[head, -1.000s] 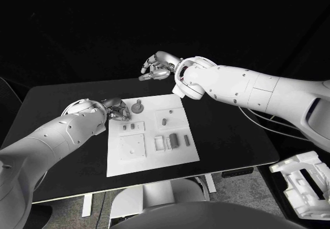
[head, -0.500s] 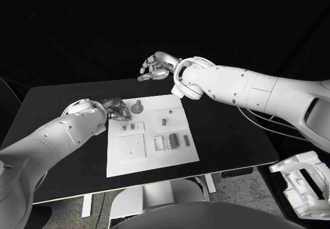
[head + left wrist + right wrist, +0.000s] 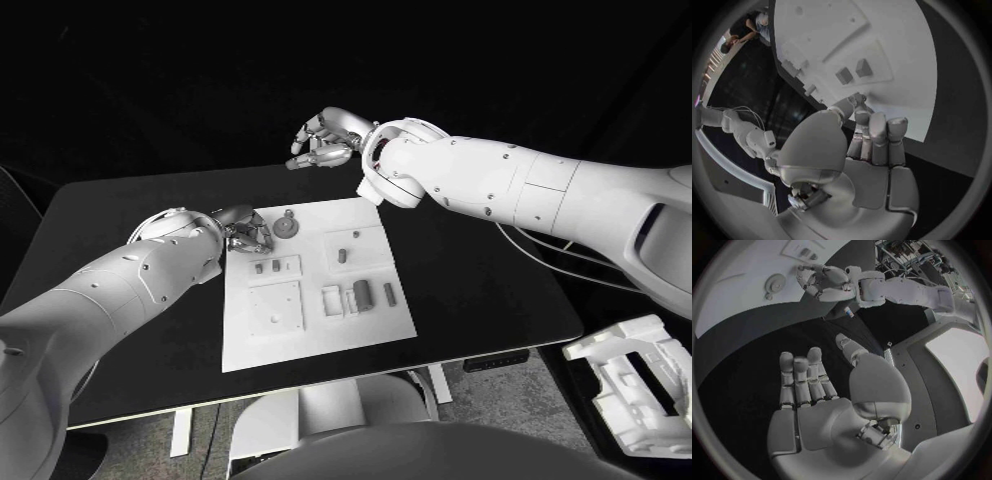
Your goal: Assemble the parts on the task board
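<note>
Starting at the left, you have the left hand (image 3: pixel 245 230) at the far-left corner region of the task board (image 3: pixel 325 330), its position unchanged against the views from a second ago; its fingers are curled in over the board's edge, and from the left wrist view I cannot tell whether anything is held between them. Just beside it, the round part (image 3: pixel 289 226) lies on the board's far-left area, and the two small parts (image 3: pixel 267 267) sit in their raised panel nearer you, both where they were. Further right, the upright pieces (image 3: pixel 364 295) in the slotted block show no shift. At the right, your right hand (image 3: pixel 325 140) has stayed still, back and up from the far edge of the board, over the last second; it hangs above bare table (image 3: pixel 476 280), fingers spread and loosely extended, holding nothing. My reading: no part has been seated in this interval, the right hand is keeping still, and the assembly remains at an early stage.
</note>
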Motion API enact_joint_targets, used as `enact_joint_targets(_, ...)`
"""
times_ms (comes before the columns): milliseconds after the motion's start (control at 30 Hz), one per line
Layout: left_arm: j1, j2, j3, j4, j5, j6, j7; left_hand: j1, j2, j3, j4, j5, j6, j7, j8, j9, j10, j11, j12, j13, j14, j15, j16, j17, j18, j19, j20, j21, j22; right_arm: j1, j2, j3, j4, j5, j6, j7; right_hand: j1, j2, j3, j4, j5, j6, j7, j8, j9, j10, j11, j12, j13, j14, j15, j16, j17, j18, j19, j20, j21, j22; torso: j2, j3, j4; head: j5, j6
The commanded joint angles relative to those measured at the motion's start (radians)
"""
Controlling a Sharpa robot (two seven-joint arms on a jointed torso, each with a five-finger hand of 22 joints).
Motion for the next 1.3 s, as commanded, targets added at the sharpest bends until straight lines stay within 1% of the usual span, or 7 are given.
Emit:
enact_joint_targets(33,0.001,0.005,0.0,0.0,0.008,0.021,-0.008,-0.003,0.01,0.005,0.0,0.004,0.035,0.03,0.003,0.002,-0.003,-0.005,-0.001,-0.001,-0.009,-0.001,0.002,-0.001,0.026,0.0,-0.009,0.058,0.002,0.001,0.002,0.001,0.0,-0.005,0.002,0.004,-0.004,-0.006,-0.005,-0.002,-0.003,0.001,0.002,0.002,0.001,0.004,0.0,0.004,-0.002,0.006,-0.003,0.004,-0.001,-0.006,0.003,-0.002,0.002,-0.002,0.0,-0.0003,-0.0001,-0.001,-0.001)
enact_joint_targets(333,0.0,0.004,0.0,-0.008,0.008,0.044,-0.026,-0.003,0.011,0.006,0.001,0.004,0.036,0.03,0.003,0.002,-0.003,-0.005,-0.002,-0.001,-0.01,-0.001,0.002,-0.002,0.026,0.0,-0.009,0.058,0.002,0.001,0.003,0.001,-0.002,-0.005,0.002,0.004,-0.004,-0.006,-0.005,-0.002,-0.003,0.001,0.002,0.002,0.001,0.004,0.0,0.004,-0.002,0.006,-0.003,0.004,-0.001,-0.006,0.003,-0.002,0.002,-0.002,0.0,-0.0007,0.0002,0.0,-0.002)
enact_joint_targets(400,0.0,0.004,0.0,-0.009,0.008,0.043,-0.026,-0.003,0.011,0.006,0.001,0.004,0.036,0.03,0.003,0.002,-0.003,-0.005,-0.002,-0.002,-0.01,-0.001,0.002,-0.002,0.026,0.0,-0.009,0.058,0.002,0.001,0.004,0.001,-0.003,-0.005,0.002,0.004,-0.004,-0.006,-0.005,-0.002,-0.003,0.001,0.002,0.002,0.001,0.004,0.0,0.004,-0.002,0.006,-0.003,0.004,-0.001,-0.006,0.003,-0.002,0.002,-0.002,0.0,-0.0013,0.0007,-0.001,-0.003)
enact_joint_targets(633,0.0,0.005,0.0,-0.007,0.008,0.039,-0.024,-0.002,0.011,0.006,0.001,0.004,0.036,0.03,0.003,0.002,-0.004,-0.005,-0.002,-0.002,-0.01,-0.001,0.002,-0.002,0.026,-0.001,-0.009,0.058,0.002,0.001,0.006,0.001,-0.004,-0.005,0.002,0.005,-0.004,-0.006,-0.005,-0.002,-0.003,0.001,0.002,0.002,0.001,0.004,0.0,0.004,-0.002,0.006,-0.003,0.004,-0.001,-0.006,0.003,-0.002,0.002,-0.002,0.0,-0.0014,0.0003,0.0,-0.003)
enact_joint_targets(867,0.0,0.005,0.0,-0.007,0.008,0.039,-0.021,-0.002,0.011,0.007,0.001,0.004,0.036,0.03,0.003,0.002,-0.004,-0.004,-0.002,-0.002,-0.01,-0.001,0.002,-0.002,0.026,-0.001,-0.009,0.058,0.002,0.001,0.006,0.001,-0.003,-0.005,0.001,0.005,-0.004,-0.006,-0.005,-0.002,-0.003,0.001,0.002,0.002,0.001,0.004,0.0,0.004,-0.002,0.006,-0.003,0.004,-0.001,-0.006,0.003,-0.002,0.002,-0.002,0.0,-0.0009,-0.0003,0.001,-0.002)
enact_joint_targets(1133,0.0,0.008,0.0,-0.006,0.008,0.028,-0.015,-0.002,0.011,0.007,0.001,0.004,0.036,0.03,0.002,0.002,-0.004,-0.004,-0.002,-0.002,-0.01,-0.001,0.002,-0.002,0.026,-0.001,-0.009,0.058,0.002,0.001,0.006,0.001,-0.002,-0.005,0.001,0.005,-0.004,-0.006,-0.005,-0.001,-0.003,0.001,0.002,0.002,0.001,0.004,0.0,0.004,-0.002,0.006,-0.003,0.004,-0.001,-0.006,0.003,-0.002,0.002,-0.002,0.001,-0.0006,-0.0006,0.001,-0.002)
enact_joint_targets(1300,0.0,0.01,0.0,-0.006,0.008,-0.002,-0.013,-0.002,0.011,0.007,0.001,0.004,0.036,0.03,0.002,0.002,-0.004,-0.004,-0.002,-0.002,-0.01,-0.001,0.002,-0.002,0.026,-0.001,-0.009,0.058,0.002,0.001,0.006,0.001,-0.001,-0.005,0.001,0.004,-0.004,-0.006,-0.005,-0.001,-0.003,0.001,0.002,0.002,0.001,0.004,0.0,0.004,-0.002,0.006,-0.003,0.004,-0.001,-0.006,0.003,-0.002,0.002,-0.002,0.001,0.0001,-0.0021,0.001,-0.001)
